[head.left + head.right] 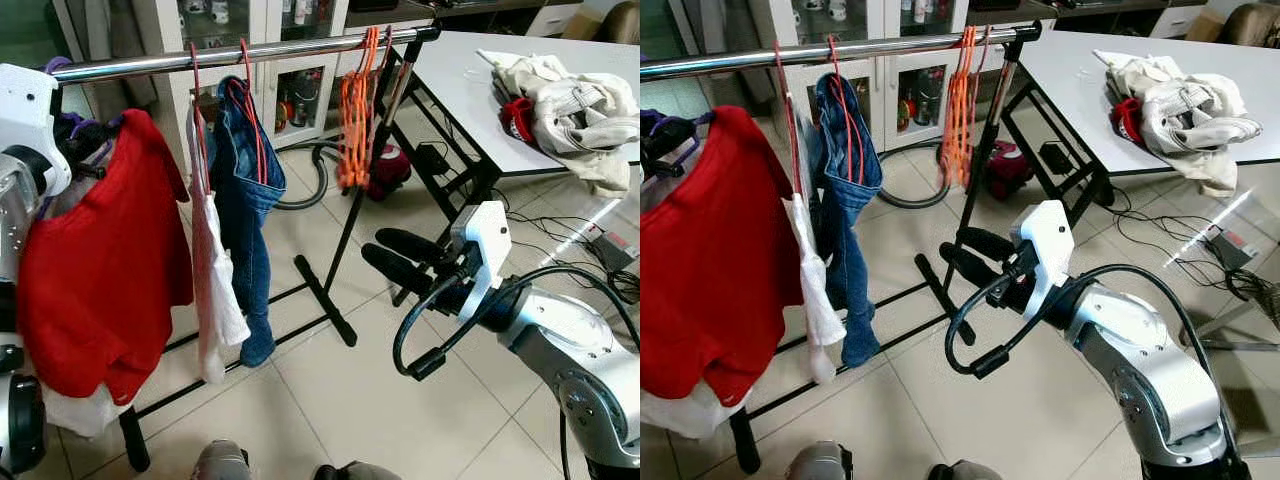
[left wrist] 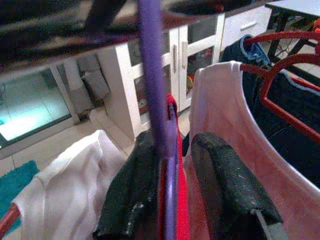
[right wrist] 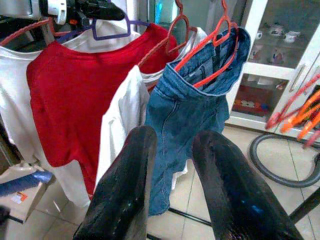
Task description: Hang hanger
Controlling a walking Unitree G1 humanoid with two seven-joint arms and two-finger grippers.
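Looking down from the head, the metal rail (image 1: 250, 52) carried a red shirt (image 1: 100, 260) at its left end, while the right gripper (image 1: 395, 257) hovered apart and empty near the rack's foot. In the left wrist view, the left gripper (image 2: 172, 195) was open around the purple hanger (image 2: 152, 100) just under the rail. The right wrist view showed blue jeans (image 3: 192, 115) on a red hanger (image 3: 215, 47) beside that shirt.

It was a lived-in home room: a tiled floor (image 1: 400, 400), a clothes rack (image 1: 250, 55) hung with garments, glass-fronted white cabinets (image 1: 300, 90), a vacuum cleaner (image 1: 385, 165), and a white table (image 1: 470, 90) piled with laundry (image 1: 570, 110).
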